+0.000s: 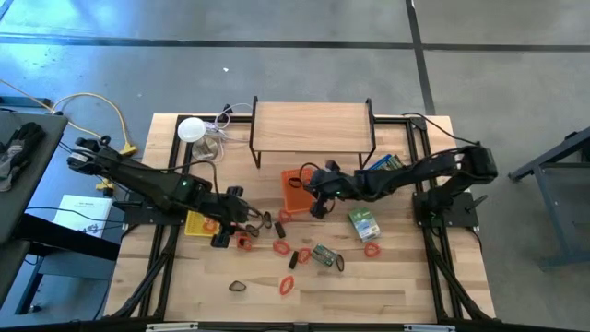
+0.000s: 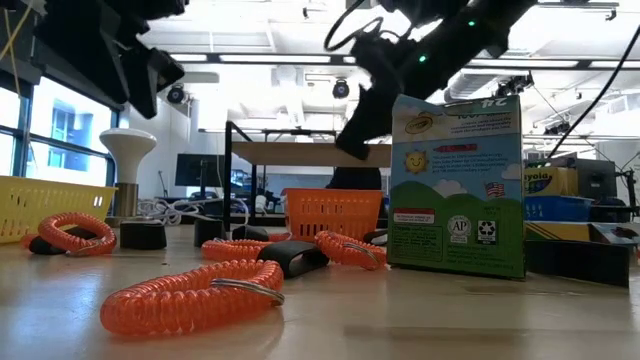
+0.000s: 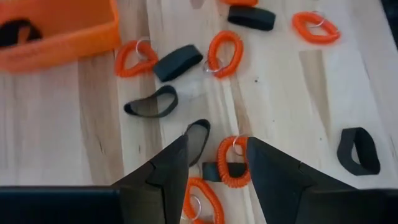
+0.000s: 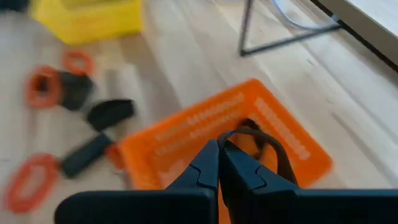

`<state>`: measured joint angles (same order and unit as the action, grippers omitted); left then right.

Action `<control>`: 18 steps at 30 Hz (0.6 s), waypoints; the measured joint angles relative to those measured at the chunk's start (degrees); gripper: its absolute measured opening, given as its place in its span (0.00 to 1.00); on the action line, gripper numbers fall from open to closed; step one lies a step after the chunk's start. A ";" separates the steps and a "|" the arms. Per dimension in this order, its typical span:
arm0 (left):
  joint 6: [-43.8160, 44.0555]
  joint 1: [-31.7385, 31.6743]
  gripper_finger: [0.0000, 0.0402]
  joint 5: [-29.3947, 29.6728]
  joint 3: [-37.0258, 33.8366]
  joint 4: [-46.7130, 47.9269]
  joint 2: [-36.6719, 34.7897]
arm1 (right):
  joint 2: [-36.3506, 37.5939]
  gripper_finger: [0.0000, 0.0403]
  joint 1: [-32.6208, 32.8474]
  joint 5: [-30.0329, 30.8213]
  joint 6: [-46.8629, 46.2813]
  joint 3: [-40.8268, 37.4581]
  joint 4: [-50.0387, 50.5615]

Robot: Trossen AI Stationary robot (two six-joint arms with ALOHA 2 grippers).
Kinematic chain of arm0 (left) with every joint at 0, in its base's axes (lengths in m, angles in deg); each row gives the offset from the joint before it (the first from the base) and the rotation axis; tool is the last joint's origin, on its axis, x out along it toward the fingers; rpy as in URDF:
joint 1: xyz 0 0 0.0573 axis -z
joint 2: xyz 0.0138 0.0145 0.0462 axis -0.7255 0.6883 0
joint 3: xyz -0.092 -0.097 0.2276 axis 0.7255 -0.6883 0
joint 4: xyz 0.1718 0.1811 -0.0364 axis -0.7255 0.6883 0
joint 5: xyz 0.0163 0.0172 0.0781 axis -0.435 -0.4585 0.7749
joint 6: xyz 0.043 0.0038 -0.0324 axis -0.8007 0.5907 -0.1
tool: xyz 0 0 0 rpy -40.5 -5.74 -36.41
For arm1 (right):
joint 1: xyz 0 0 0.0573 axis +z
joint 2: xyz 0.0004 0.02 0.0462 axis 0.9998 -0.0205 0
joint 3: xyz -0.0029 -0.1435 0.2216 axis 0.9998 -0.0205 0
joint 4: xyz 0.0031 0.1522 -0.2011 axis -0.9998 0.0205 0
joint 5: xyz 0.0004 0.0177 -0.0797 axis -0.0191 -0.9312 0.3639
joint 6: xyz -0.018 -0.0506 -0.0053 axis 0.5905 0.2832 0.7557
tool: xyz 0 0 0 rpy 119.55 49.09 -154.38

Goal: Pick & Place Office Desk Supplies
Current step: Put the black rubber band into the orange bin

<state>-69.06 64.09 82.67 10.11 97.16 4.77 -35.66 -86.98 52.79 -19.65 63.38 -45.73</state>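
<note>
Several red-orange coiled loops (image 3: 225, 53), black bands (image 3: 178, 62)

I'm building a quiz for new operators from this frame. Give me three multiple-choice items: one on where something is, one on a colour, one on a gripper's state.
1. Where is the right gripper?
A. over the orange tray
B. over the yellow tray
C. beside the white lamp

2. What colour are the coiled loops on the table?
A. blue
B. red-orange
C. white

3. How is the left gripper set?
A. shut on a crayon box
B. shut on a black band
C. open, holding nothing

Key: 1 A, the right wrist view shows it above that tray, pinching a black band. 2 B, plain in the left wrist view. 3 C, its fingers stand apart above a coil.
</note>
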 joint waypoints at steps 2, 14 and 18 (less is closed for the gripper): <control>1.71 0.02 0.39 -0.06 -0.05 -0.24 0.12 | -0.85 0.00 -0.50 0.42 0.52 1.26 1.37; 10.92 0.65 0.39 -0.39 -0.05 -1.18 2.04 | -1.35 0.30 -1.62 -3.89 3.66 1.80 -0.63; 11.65 1.67 0.39 -0.40 -0.05 -1.25 3.96 | -1.35 0.44 -1.16 -4.28 5.33 1.80 -2.26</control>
<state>-57.41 65.76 82.27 10.06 95.90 8.74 -37.00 -88.14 48.51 -14.32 65.19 -47.99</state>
